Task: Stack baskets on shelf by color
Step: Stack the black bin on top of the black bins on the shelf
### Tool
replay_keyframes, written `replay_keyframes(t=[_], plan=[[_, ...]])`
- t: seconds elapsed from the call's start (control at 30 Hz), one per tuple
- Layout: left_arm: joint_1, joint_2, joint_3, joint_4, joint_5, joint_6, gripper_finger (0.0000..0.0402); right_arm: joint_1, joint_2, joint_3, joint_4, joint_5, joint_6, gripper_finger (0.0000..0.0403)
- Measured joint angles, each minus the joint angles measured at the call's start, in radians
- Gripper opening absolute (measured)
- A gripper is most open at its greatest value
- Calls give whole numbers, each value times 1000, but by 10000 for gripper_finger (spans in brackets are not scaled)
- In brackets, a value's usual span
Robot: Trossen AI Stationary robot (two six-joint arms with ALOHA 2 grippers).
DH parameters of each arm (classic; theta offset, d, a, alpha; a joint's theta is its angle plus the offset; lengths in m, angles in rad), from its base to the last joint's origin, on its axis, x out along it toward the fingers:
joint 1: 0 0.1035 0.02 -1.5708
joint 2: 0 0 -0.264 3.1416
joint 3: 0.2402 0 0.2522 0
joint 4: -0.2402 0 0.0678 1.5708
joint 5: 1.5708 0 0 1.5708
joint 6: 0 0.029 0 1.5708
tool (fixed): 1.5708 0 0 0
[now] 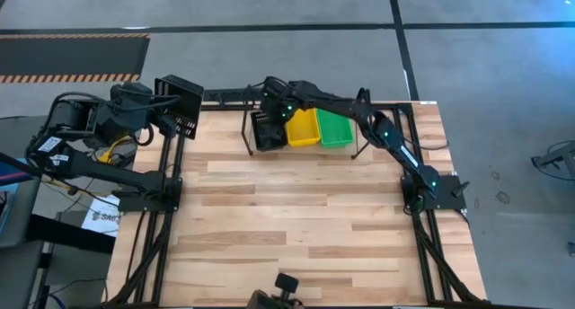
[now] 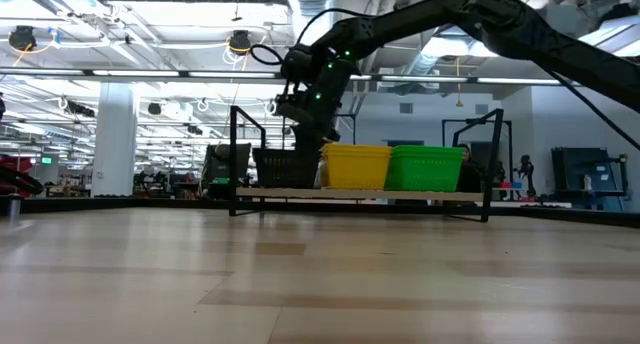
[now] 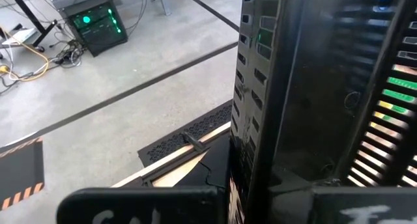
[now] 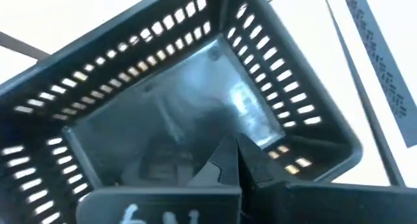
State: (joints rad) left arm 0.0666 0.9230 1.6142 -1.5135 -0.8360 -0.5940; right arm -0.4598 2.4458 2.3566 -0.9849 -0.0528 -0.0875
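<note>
On the shelf [image 2: 360,194] I saw black, yellow and green baskets [image 2: 425,168] side by side. My right claw [image 1: 272,114] was closed above the black one. My left claw [image 1: 167,107], closed on a black basket [image 1: 178,107], hung off the bench [image 1: 296,219], left of the shelf.

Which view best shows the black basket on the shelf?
The right wrist view: the black basket on the shelf fills it, inside visible. The high view shows it partly hidden by the right arm, the low view only from the side. The left wrist view shows another black basket.
</note>
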Motion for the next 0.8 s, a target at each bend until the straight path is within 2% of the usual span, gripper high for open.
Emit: replay_keyframes(t=[0.4,0.8], plan=[[0,0,0,0,3,-5,0,-35,0,0,93,3,0,0],[0,0,0,0,5,-5,0,-52,0,0,106,13,-16,0]])
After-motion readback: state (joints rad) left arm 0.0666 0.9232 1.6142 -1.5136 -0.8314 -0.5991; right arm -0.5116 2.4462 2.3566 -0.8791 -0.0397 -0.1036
